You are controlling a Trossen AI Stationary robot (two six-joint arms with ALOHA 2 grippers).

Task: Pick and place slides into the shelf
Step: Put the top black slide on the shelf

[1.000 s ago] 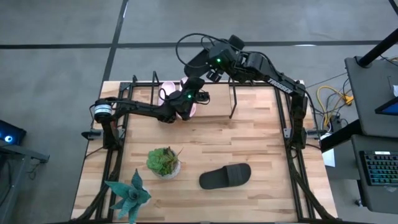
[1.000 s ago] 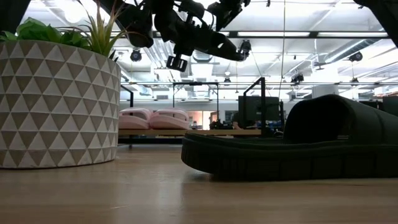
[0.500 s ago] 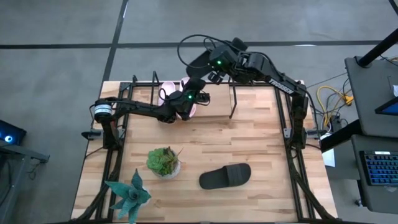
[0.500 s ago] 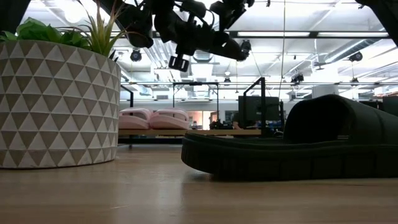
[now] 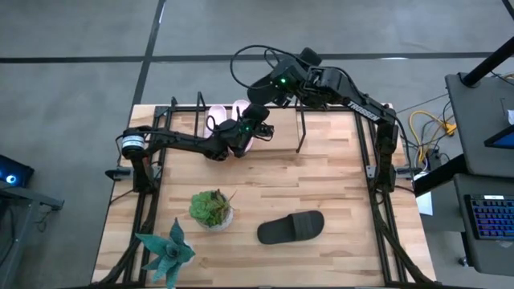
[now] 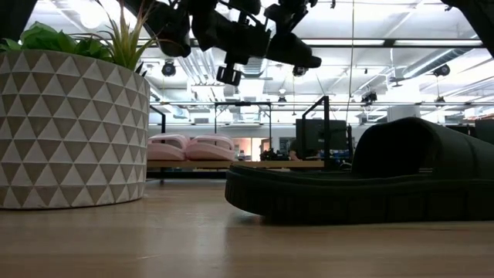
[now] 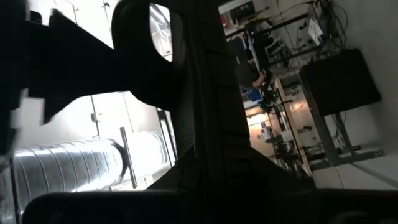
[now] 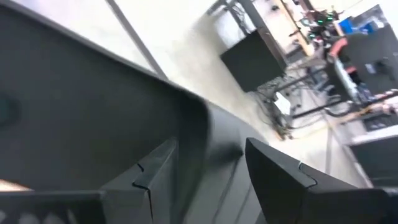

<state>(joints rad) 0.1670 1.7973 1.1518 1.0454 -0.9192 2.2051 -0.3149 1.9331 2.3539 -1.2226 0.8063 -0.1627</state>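
Slides first: two pink ones (image 6: 190, 147) sit side by side on the shelf (image 5: 299, 128), at its end nearer the left arm's base. I judge a third, black slide (image 7: 199, 112) is held up above the shelf, between both grippers, so the task looks about half done. The fourth, another black slide (image 5: 291, 227), lies on the table (image 5: 337, 193) well away from the shelf, near the potted plant (image 5: 212, 209), untouched.

The left wrist view shows a ridged dark sole running down the middle of the frame right against the left gripper (image 5: 255, 120), so I read that one as clamped on the slide. The right gripper (image 5: 271, 87) hangs just beyond the shelf's far side; its fingers (image 8: 273, 174) stand apart with a dark surface behind them, and I cannot tell whether they grip it.
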